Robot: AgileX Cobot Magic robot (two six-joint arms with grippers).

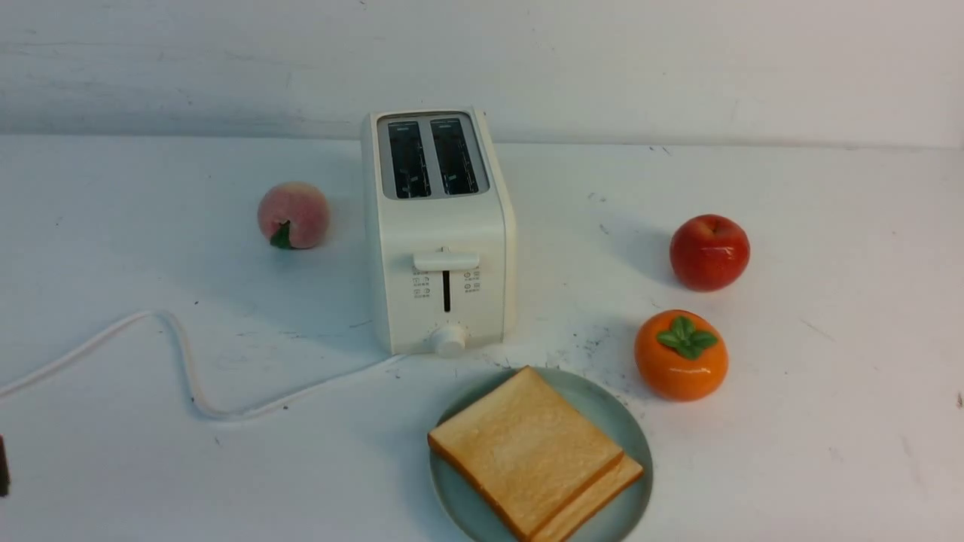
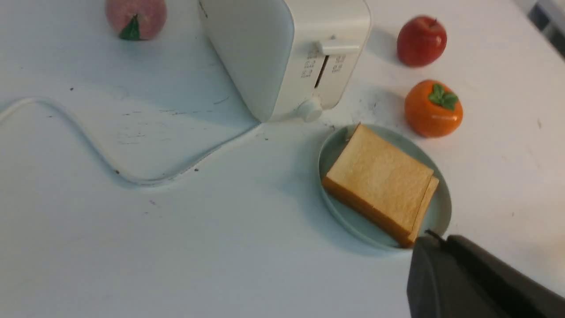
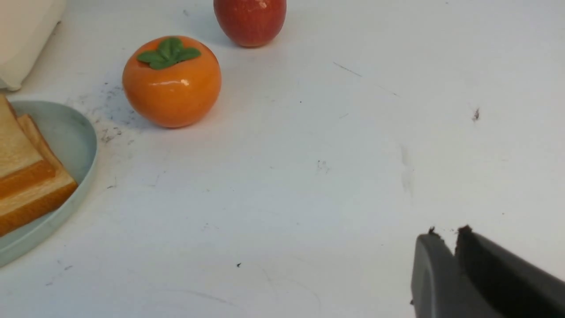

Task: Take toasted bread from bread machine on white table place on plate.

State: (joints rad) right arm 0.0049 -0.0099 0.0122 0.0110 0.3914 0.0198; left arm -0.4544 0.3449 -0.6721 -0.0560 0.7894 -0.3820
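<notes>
Two slices of toasted bread (image 1: 523, 444) lie stacked flat on the mint-green plate (image 1: 629, 425), the lower slice (image 1: 599, 493) peeking out to the right. Behind the plate on the white table (image 1: 828, 339) stands the bread machine (image 1: 440, 226); both its slots look dark and empty. In the left wrist view my left gripper (image 2: 435, 238) is shut on nothing, hovering high above the table. My right gripper (image 3: 446, 232) shows a narrow gap at its tips, empty, over bare table well away from the plate (image 3: 77, 137).
A peach (image 1: 294, 214) sits left of the toaster. A red apple (image 1: 709, 252) and an orange persimmon (image 1: 680, 354) sit to its right, the persimmon close to the plate. The white cord (image 1: 181, 361) snakes across the table's left side.
</notes>
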